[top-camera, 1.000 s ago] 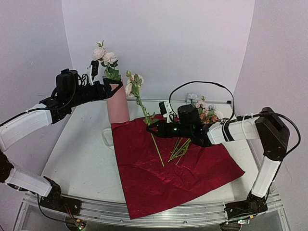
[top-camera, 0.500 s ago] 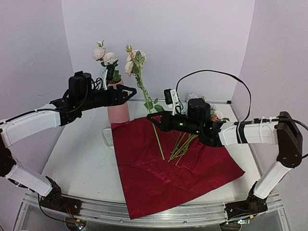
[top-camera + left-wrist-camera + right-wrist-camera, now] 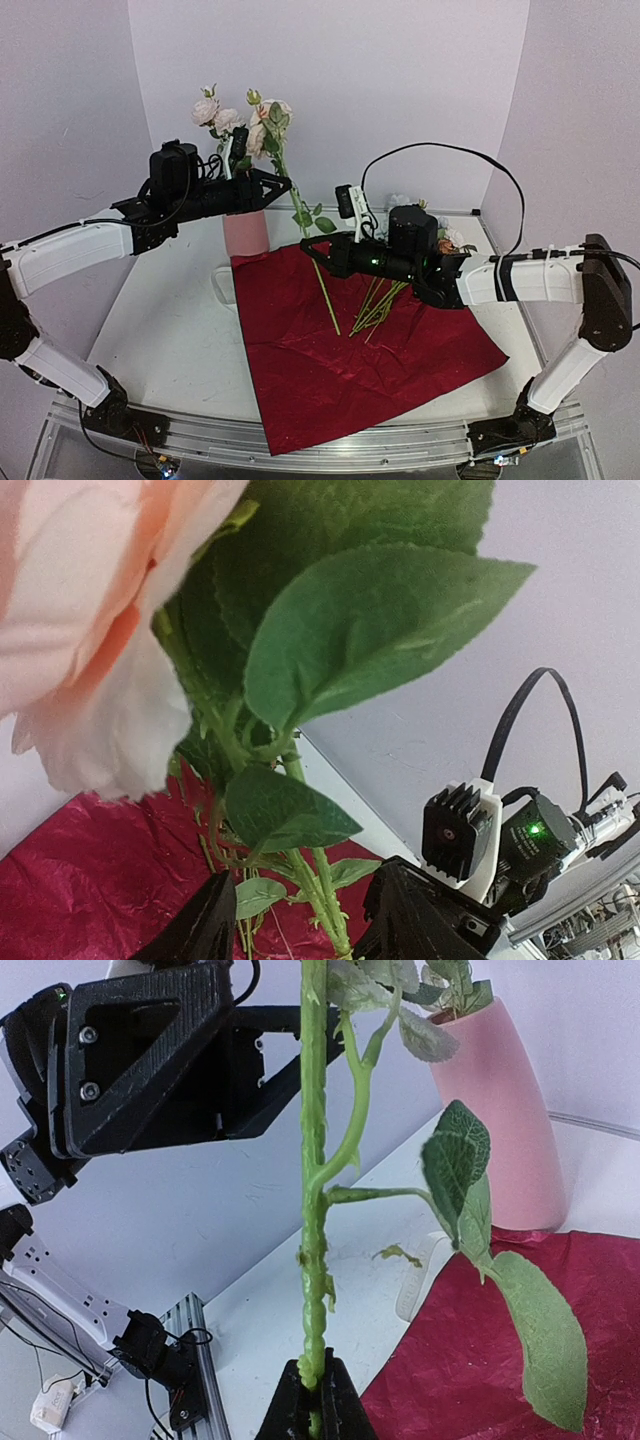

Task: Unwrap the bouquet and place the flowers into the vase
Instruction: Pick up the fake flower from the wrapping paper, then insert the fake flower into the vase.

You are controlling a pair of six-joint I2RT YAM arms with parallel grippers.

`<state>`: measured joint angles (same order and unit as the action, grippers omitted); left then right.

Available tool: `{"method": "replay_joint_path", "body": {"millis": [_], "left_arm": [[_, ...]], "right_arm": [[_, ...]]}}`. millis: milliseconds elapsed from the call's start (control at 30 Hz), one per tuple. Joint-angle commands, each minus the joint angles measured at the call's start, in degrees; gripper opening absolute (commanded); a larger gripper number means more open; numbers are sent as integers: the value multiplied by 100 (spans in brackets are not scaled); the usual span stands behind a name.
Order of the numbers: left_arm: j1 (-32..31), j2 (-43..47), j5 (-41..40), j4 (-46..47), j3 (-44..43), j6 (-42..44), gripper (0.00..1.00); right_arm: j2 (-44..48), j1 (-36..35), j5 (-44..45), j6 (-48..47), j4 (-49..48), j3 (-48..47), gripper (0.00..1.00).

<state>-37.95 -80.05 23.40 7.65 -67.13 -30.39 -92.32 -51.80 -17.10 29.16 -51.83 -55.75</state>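
My right gripper (image 3: 318, 252) (image 3: 314, 1405) is shut on the lower stem of one flower (image 3: 268, 112), holding it upright above the dark red wrapping paper (image 3: 350, 360). Its green stem (image 3: 312, 1210) and leaves rise past a pale peach bloom (image 3: 90, 630). My left gripper (image 3: 284, 185) (image 3: 310, 930) reaches in higher up, jaws apart on either side of the stem (image 3: 322, 895), not touching it. The pink vase (image 3: 246, 235) (image 3: 500, 1130) stands behind, partly hidden by the left arm, with pale flowers (image 3: 215, 112) in it. More flowers (image 3: 435, 238) lie behind the right arm.
Loose green stems (image 3: 378, 305) lie on the spread paper under the right arm. A small white strip (image 3: 222, 283) (image 3: 418, 1282) lies on the table beside the paper's left edge. White walls close off the back and both sides.
The right gripper raised the flower upright and carried it left toward the vase. The left gripper swung from the vase over to the stem, and its jaws are still open around it.
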Motion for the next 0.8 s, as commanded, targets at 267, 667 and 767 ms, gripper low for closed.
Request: {"method": "replay_joint_path", "body": {"millis": [267,667,767], "left_arm": [[-46,22,-146,534,-127,-313,53],[-46,137,-111,1560,263,-841,58],[-51,114,-99,1603,261,-861,55]], "right_arm": [[204,-73,447,42,-432,-252,0],[27,-85,377,114,-758,-636,0],[14,-100,363,106,-766,-668,0]]}}
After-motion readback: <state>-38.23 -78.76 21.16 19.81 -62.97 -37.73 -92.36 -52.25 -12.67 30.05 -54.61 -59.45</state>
